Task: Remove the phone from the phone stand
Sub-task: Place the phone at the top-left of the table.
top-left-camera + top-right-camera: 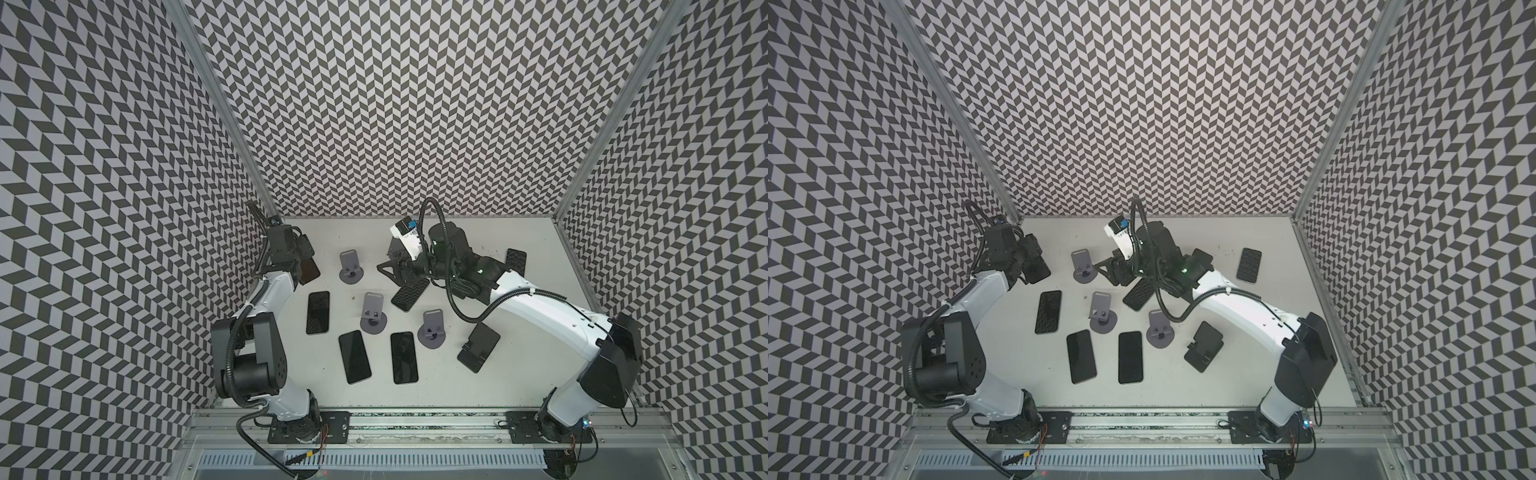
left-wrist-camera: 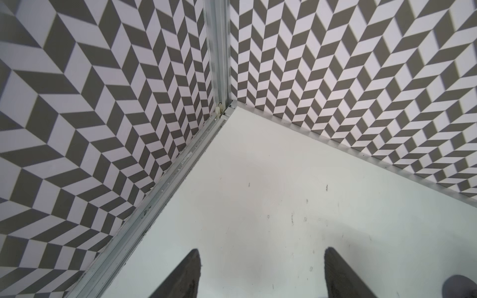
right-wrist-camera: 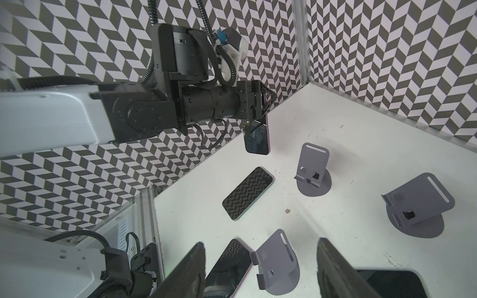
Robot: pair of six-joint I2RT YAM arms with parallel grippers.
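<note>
Grey-and-white chevron-patterned walls [image 1: 395,104] enclosing three sides of a scuffed white tabletop [image 1: 519,374], left gripper [image 3: 269,100] over the tabletop's far-left corner clamped on a dark glossy phone [image 3: 256,139] hanging clear of it, right gripper [image 3: 260,258] partly open above mid-tabletop, three grey round-based phone stands [image 1: 351,268] [image 1: 374,316] [image 1: 432,332] upright on it

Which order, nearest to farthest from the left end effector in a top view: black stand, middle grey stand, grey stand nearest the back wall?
1. Grey stand nearest the back wall, just beside the left end effector.
2. Middle grey stand, centre.
3. Black stand, over on the right.
</note>
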